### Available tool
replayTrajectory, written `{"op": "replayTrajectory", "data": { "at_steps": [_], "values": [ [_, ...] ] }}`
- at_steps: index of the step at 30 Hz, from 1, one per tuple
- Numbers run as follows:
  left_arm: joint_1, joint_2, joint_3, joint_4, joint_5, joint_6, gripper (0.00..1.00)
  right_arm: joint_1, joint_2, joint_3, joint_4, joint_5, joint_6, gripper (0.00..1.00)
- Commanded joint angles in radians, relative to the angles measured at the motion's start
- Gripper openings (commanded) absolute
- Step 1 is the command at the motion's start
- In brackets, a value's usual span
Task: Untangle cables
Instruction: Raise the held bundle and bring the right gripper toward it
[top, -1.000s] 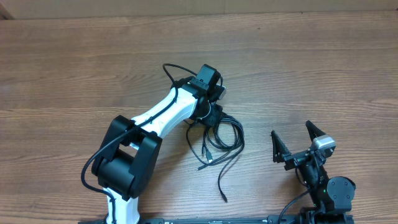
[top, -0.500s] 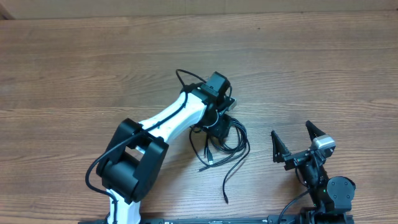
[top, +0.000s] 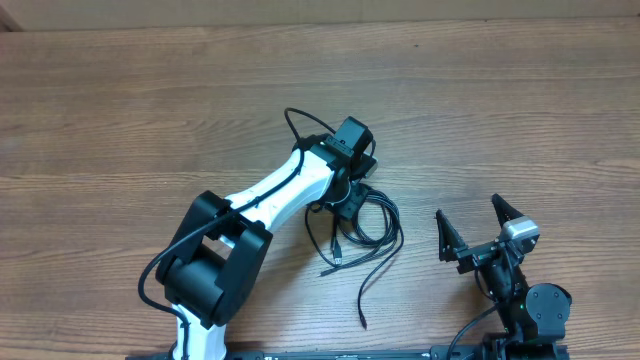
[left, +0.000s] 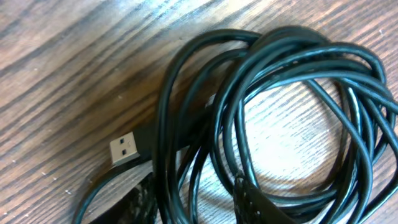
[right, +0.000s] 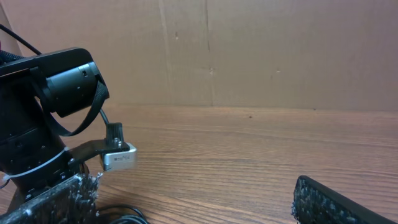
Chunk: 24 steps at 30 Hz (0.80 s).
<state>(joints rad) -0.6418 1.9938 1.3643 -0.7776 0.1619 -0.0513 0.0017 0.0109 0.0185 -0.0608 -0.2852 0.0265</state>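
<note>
Left claw sits low among the cables, heaped on the desk, likely to pinch one loop free; whether it grips, I cannot tell. Right claw rests released, well apart.

This looks like a robot lab or test cell rather than a home or a shop. Two robot arms, a white-and-black left arm and a black right arm, are fixed at the near edge of a plain wood-grain bench. A loose bundle of thin black cords lies on it. A bare brown board wall closes off the far side.
</note>
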Motion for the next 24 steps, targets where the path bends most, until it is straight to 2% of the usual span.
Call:
{"op": "replayTrajectory", "data": {
  "at_steps": [1,4,7,11,12,13,14,16,24],
  "values": [
    [-0.034,0.015,0.006,-0.001,0.030,0.032,0.51,0.004,-0.008,-0.010,0.003,-0.005,0.003,1.00],
    [-0.056,0.015,0.006,0.003,0.029,0.074,0.88,0.004,-0.008,-0.010,0.003,-0.005,0.003,1.00],
    [-0.053,0.015,0.006,0.021,0.010,0.075,1.00,0.004,-0.008,-0.010,0.003,-0.006,0.003,1.00],
    [-0.053,0.015,0.006,0.064,0.010,0.075,0.99,0.004,-0.008,-0.010,0.003,-0.006,0.003,1.00],
    [-0.053,0.015,0.006,0.068,0.004,0.075,0.96,0.004,-0.008,-0.010,0.003,-0.006,0.003,1.00],
    [-0.054,0.015,0.006,0.068,-0.050,0.075,0.94,0.004,-0.008,-0.010,0.003,-0.006,0.003,1.00],
    [-0.057,0.015,0.005,0.066,-0.108,0.076,0.98,0.004,-0.008,-0.010,0.003,-0.006,0.003,1.00],
    [-0.069,0.015,0.005,0.071,-0.208,0.078,1.00,0.004,-0.008,-0.010,0.003,-0.005,0.003,1.00],
    [-0.115,0.027,0.005,0.101,-0.242,0.108,1.00,0.004,-0.008,-0.010,0.003,-0.005,0.003,1.00]
  ]
}}
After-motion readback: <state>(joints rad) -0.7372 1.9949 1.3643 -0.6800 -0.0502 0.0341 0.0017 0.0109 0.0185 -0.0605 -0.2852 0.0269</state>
